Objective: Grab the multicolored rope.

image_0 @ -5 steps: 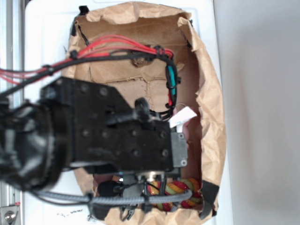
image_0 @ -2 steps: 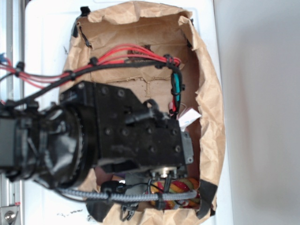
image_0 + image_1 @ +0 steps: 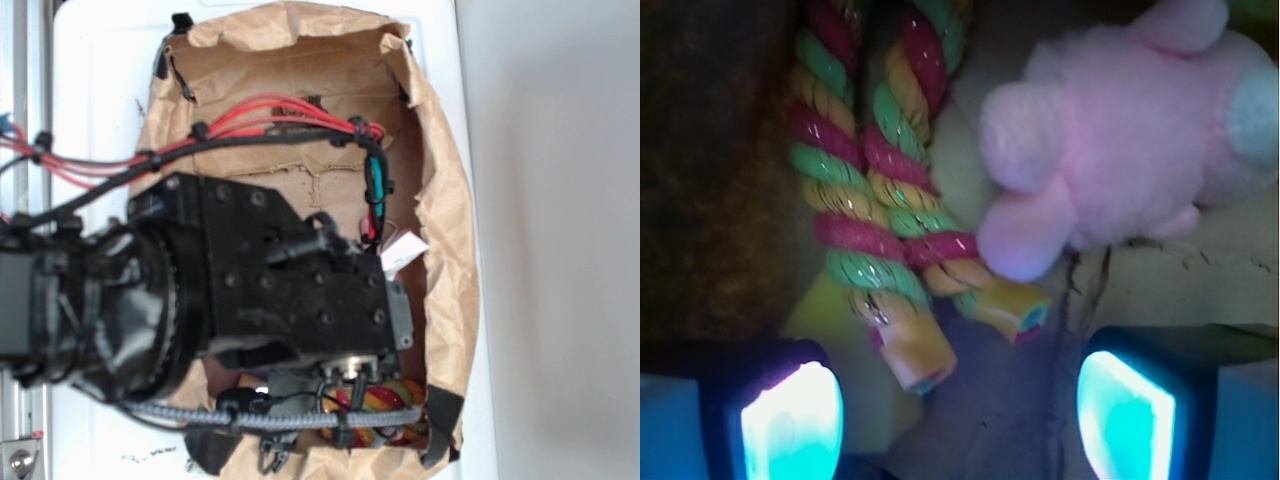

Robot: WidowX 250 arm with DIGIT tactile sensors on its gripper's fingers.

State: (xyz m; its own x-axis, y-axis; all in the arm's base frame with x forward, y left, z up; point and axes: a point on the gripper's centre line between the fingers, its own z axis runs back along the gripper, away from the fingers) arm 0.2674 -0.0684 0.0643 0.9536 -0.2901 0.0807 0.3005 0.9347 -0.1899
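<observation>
In the wrist view the end effector (image 3: 960, 415) is spread wide with nothing between its glowing pads (image 3: 790, 425). The multicolored rope (image 3: 875, 190), doubled into two strands, runs from 12 o'clock down to its ends just below the centre. A pink plush toy (image 3: 1120, 140) lies at 2 o'clock, touching the rope

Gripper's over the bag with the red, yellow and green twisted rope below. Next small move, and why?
Probably ease straight down, then close. In the wrist view the open gripper has its two glowing fingertips flanking the capped ends of the red, yellow and green twisted rope, not yet touching it. The fluffy pink plush toy sits close on the right, so avoid drifting that way.
</observation>
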